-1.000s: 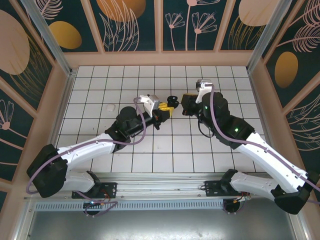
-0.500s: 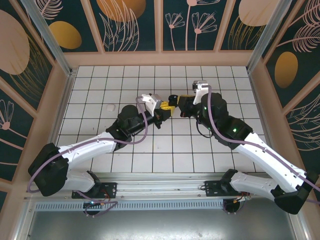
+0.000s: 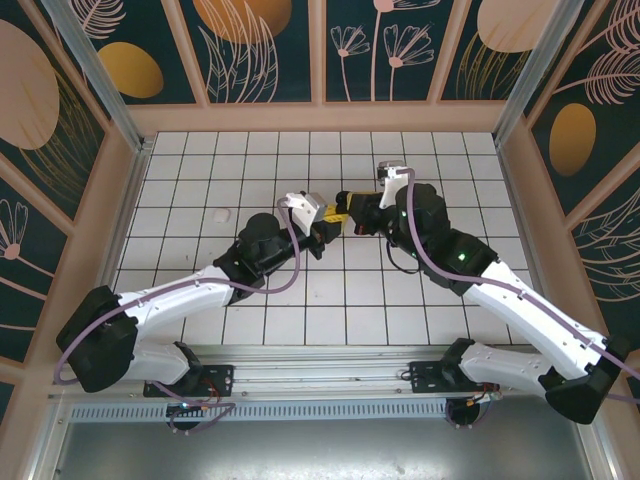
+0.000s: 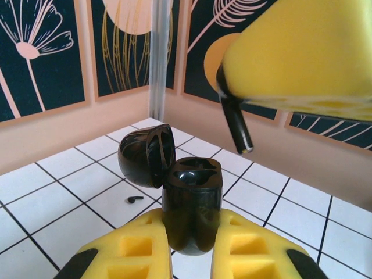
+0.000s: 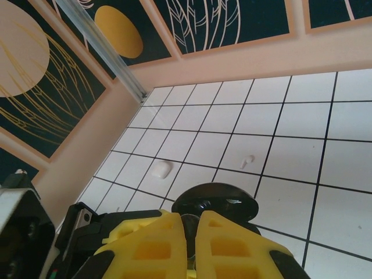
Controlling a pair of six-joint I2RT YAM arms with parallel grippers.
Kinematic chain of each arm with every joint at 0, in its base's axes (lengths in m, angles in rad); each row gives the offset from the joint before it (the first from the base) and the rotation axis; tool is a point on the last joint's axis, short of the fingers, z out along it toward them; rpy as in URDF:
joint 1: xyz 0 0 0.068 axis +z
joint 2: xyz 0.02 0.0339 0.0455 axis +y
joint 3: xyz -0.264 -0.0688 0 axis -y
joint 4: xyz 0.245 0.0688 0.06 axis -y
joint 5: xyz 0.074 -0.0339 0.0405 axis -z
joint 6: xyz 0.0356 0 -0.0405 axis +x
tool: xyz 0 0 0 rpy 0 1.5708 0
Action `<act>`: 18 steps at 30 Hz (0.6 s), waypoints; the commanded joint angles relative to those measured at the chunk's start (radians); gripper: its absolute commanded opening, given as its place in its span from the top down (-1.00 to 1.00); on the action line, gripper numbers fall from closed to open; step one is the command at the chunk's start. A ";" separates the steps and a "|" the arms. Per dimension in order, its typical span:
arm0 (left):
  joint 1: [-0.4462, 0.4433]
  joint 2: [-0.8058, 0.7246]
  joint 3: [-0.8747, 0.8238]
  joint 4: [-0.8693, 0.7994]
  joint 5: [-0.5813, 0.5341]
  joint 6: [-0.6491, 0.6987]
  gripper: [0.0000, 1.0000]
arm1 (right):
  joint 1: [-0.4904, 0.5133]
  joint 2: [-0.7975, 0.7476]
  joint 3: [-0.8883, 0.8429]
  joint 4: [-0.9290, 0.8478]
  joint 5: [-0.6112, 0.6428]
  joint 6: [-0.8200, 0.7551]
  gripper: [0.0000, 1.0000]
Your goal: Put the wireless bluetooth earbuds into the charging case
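Note:
A black charging case (image 4: 192,197) stands upright with its lid (image 4: 145,154) flipped open, and my left gripper (image 4: 189,235) is shut on its lower body. Both sockets in its top look empty. Just above and to the right of the case hangs a black earbud (image 4: 235,119), stem pointing down, pinched in my right gripper (image 5: 190,229), which is shut on it. In the top view the two grippers meet at mid-table, left (image 3: 325,220) and right (image 3: 346,213). Another black earbud (image 4: 135,199) lies on the tiles behind the case. A white earbud (image 5: 248,160) lies further left.
A small white case (image 3: 219,213) rests on the tiles left of the left arm; it also appears in the right wrist view (image 5: 161,169). Patterned walls enclose the white tiled floor (image 3: 440,150) on three sides.
My right gripper has moved left with the black earbud, closing in over the open case. The left gripper has barely moved, still holding the case.

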 commanded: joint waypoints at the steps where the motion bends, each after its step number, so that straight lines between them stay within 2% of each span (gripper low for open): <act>1: -0.004 -0.008 -0.019 0.066 -0.027 0.027 1.00 | 0.003 0.000 -0.017 0.029 -0.007 0.011 0.83; 18: -0.017 0.002 -0.030 0.100 -0.025 0.062 1.00 | 0.004 0.039 -0.002 0.040 0.012 0.009 0.83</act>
